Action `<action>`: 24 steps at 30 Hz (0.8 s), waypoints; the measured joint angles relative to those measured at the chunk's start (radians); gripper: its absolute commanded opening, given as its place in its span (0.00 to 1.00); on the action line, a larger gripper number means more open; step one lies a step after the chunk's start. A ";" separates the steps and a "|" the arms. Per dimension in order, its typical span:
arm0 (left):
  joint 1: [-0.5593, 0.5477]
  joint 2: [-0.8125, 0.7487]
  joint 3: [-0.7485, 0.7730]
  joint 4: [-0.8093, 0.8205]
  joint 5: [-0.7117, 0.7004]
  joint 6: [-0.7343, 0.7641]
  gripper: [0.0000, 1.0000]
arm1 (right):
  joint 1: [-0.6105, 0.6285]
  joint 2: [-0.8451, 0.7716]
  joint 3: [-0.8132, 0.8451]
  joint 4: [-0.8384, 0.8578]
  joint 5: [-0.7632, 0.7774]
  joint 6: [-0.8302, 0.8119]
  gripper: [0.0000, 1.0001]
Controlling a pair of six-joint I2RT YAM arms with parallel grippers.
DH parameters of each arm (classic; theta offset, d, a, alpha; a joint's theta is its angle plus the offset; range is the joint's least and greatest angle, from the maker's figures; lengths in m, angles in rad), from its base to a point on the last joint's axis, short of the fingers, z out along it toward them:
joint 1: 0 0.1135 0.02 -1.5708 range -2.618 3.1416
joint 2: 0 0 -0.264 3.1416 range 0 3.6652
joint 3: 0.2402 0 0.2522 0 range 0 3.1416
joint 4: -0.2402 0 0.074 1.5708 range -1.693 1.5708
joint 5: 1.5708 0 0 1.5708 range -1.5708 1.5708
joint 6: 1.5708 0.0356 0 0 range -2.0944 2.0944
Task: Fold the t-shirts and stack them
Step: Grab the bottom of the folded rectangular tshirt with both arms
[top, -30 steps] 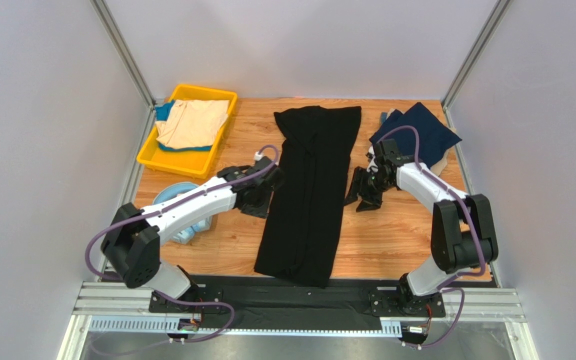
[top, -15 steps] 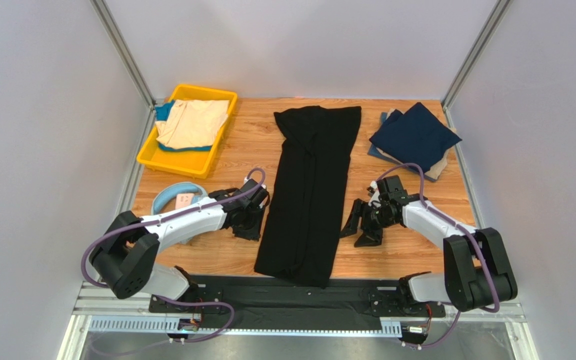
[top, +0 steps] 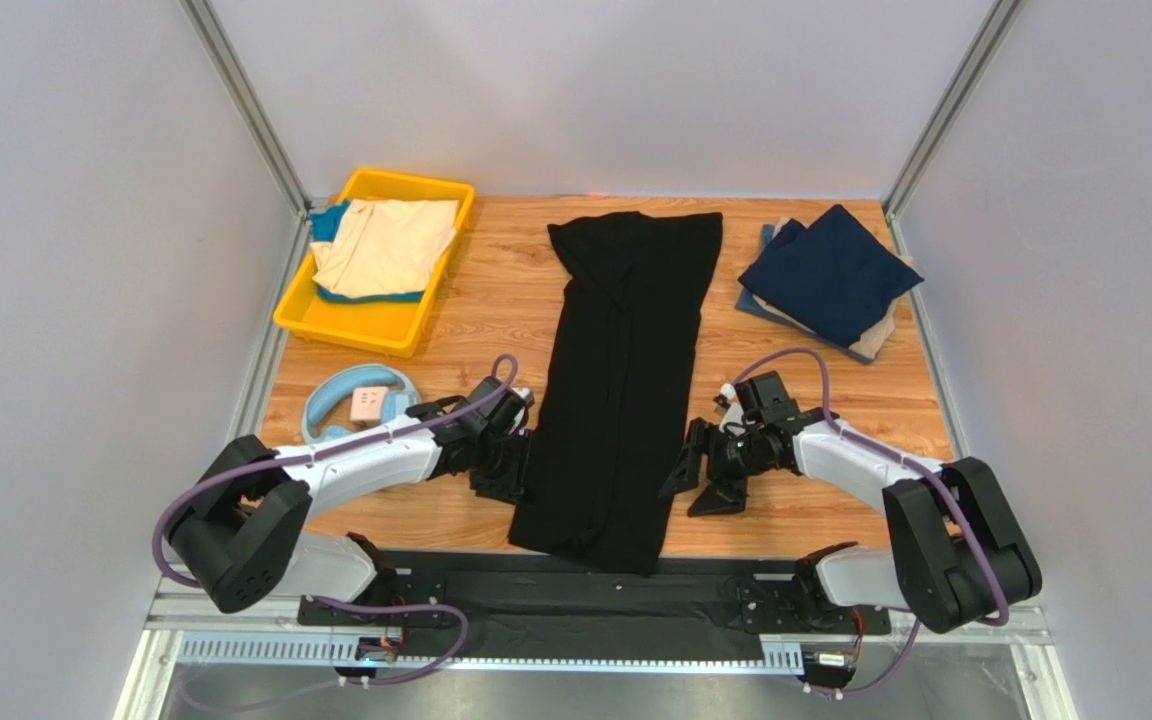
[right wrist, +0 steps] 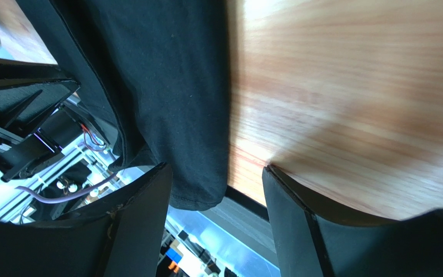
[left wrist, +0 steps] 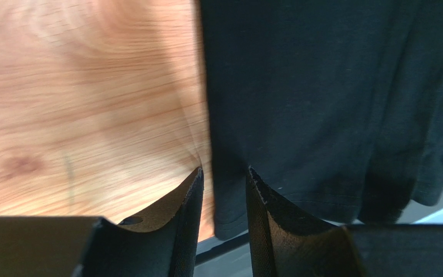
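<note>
A black t-shirt point(top: 620, 375), folded into a long strip, lies down the middle of the table, its hem reaching the near edge. My left gripper point(top: 515, 458) is low at the strip's left edge, near the hem. In the left wrist view its jaws point(left wrist: 225, 173) stand a little apart, with the black cloth point(left wrist: 322, 86) edge showing in the gap. At the strip's right edge my right gripper point(top: 695, 483) sits with its jaws point(right wrist: 218, 167) wide apart, the shirt's point(right wrist: 166, 69) corner between them. A navy t-shirt point(top: 830, 278) tops a pile at the back right, with beige cloth point(top: 880, 338) under it.
A yellow tray point(top: 304, 308) at the back left holds a beige shirt point(top: 384, 245) over teal cloth. Light-blue headphones point(top: 360, 405) lie just behind my left arm. The table's near edge and the metal rail lie just past the shirt's hem.
Both arms have slid along the shirt's sides toward the near edge. The right gripper has opened wider; the left one only slightly.
</note>
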 measured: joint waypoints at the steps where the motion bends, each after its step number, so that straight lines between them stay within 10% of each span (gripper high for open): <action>1: 0.000 0.005 0.000 0.009 0.014 -0.005 0.40 | 0.010 0.001 0.000 0.002 0.000 0.006 0.66; 16: 0.000 -0.001 -0.051 0.095 0.102 -0.049 0.30 | 0.279 0.090 -0.052 0.257 -0.081 0.225 0.63; 19: 0.000 -0.029 -0.076 0.098 0.106 -0.050 0.23 | 0.331 0.105 -0.054 0.294 -0.075 0.251 0.36; 21: 0.000 -0.043 -0.089 0.100 0.105 -0.051 0.00 | 0.362 0.113 -0.061 0.307 -0.043 0.257 0.00; 24: 0.000 -0.043 -0.099 0.105 0.114 -0.054 0.00 | 0.394 0.124 -0.066 0.301 -0.005 0.272 0.00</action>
